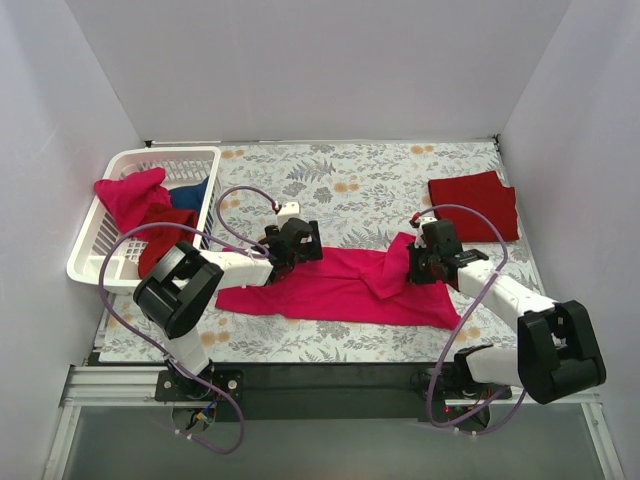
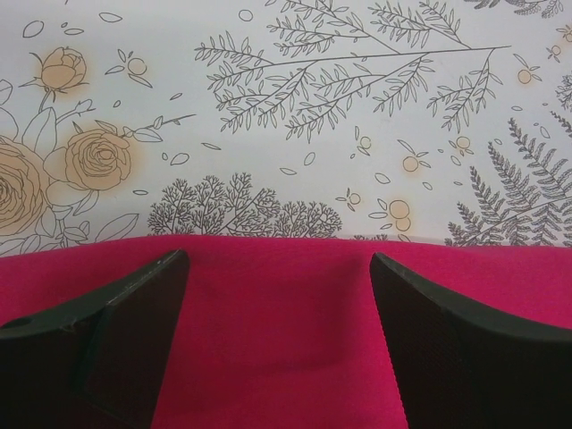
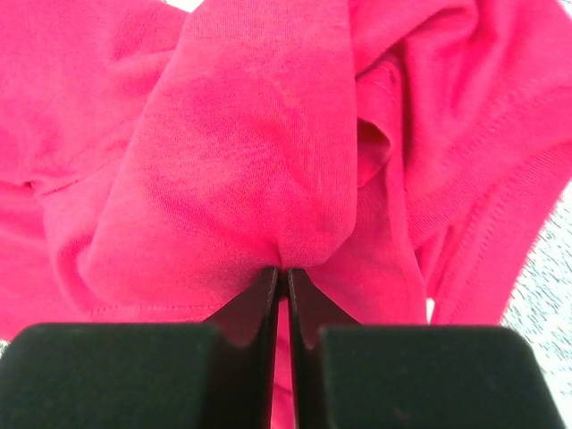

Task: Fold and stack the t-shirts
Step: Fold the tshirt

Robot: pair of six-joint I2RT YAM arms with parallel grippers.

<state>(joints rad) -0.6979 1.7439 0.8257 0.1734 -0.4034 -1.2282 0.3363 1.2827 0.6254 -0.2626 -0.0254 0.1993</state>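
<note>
A bright pink-red t-shirt (image 1: 340, 285) lies spread across the middle of the table, bunched near its right end. My left gripper (image 1: 300, 240) hovers open over the shirt's back edge, left of its middle; its fingers (image 2: 134, 313) straddle flat pink cloth (image 2: 277, 331). My right gripper (image 1: 420, 262) is shut on a pinched fold of the same shirt (image 3: 259, 161). A folded dark maroon-red t-shirt (image 1: 474, 206) lies at the far right. In the basket, another pink-red shirt (image 1: 132, 195), a blue one (image 1: 190, 192) and a red one (image 1: 160, 240) are heaped.
The white lattice basket (image 1: 100, 262) stands at the far left of the table. A floral tablecloth (image 1: 350, 185) covers the table. White walls close in on the left, back and right. Purple cables loop off both arms.
</note>
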